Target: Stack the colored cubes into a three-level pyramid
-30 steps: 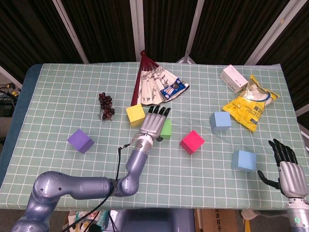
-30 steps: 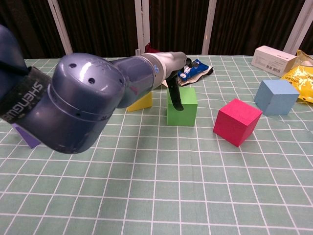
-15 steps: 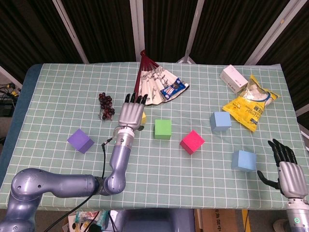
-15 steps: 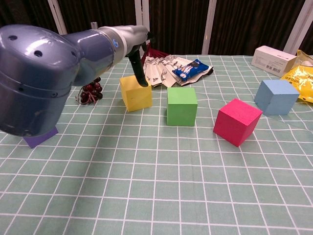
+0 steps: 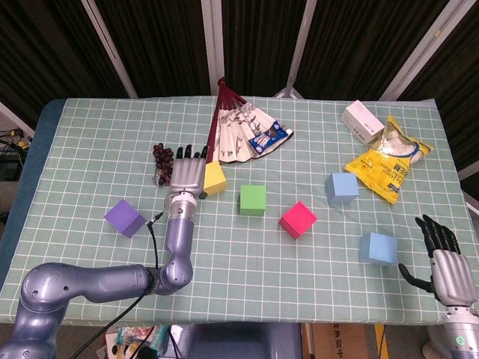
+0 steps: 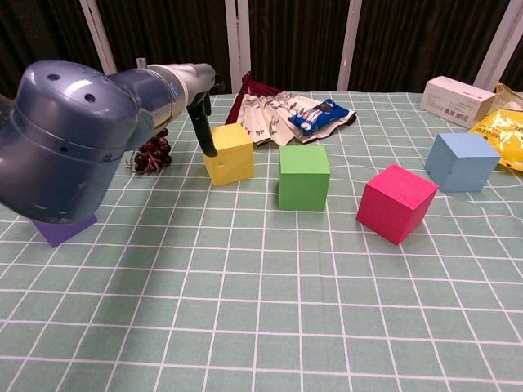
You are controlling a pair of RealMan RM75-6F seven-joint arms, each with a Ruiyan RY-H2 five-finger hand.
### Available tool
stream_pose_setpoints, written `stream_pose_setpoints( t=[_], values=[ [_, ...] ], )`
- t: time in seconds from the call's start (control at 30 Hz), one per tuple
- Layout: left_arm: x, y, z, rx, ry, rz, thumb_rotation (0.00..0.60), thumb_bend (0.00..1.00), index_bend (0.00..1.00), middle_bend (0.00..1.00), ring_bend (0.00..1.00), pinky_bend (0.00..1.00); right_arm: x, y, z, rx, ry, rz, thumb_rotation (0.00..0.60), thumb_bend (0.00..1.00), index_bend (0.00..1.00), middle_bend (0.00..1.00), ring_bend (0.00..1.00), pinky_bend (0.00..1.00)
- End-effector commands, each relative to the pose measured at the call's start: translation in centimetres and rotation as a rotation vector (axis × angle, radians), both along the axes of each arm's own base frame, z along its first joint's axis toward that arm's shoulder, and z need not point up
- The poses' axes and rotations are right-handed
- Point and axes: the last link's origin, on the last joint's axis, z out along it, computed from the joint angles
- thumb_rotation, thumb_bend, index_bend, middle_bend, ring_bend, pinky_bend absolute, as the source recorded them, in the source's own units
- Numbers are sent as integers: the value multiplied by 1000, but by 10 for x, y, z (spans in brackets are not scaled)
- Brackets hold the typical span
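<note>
Where my head camera looks down on the checked table (image 5: 90,142), my left hand (image 5: 186,174) is held above the cloth with fingers spread, holding nothing, just left of the yellow cube (image 5: 214,179) and touching or nearly touching its side; the green cube (image 5: 252,200) sits to that cube's right, the pink cube (image 5: 298,219) further right, the purple cube (image 5: 124,218) apart to the left, and two light blue cubes (image 5: 341,188) (image 5: 377,248) toward the right; all rest singly on the cloth; my right hand (image 5: 444,262) hangs at the lower right edge, fingers spread and empty.

From the chest camera, my left arm (image 6: 73,139) fills the left side; one dark finger (image 6: 204,135) hangs against the yellow cube's (image 6: 229,153) left face; green (image 6: 304,176) and pink (image 6: 397,202) stand apart to its right; grapes (image 6: 152,152) lie behind my arm.
</note>
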Motion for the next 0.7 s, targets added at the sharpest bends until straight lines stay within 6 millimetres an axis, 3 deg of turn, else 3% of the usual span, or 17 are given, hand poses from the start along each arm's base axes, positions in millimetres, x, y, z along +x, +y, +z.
stream_pose_setpoints(
  t=[0.03, 0.3, 0.7],
  values=[
    [-1, 2, -5, 0, -5, 13, 600, 168, 0, 228, 5, 0, 0, 0, 0, 1, -1, 0, 600, 299, 0, 0, 0, 0],
    [2, 7, -17, -10, -20, 26, 600, 168, 0, 187, 6, 0, 0, 0, 0, 2, -3, 1, 600, 299, 0, 0, 0, 0],
    [5, 13, -28, -2, -61, 45, 600, 201, 0, 203, 6, 0, -1, 2, 2, 0, -9, -4, 600, 299, 0, 0, 0, 0]
  ],
)
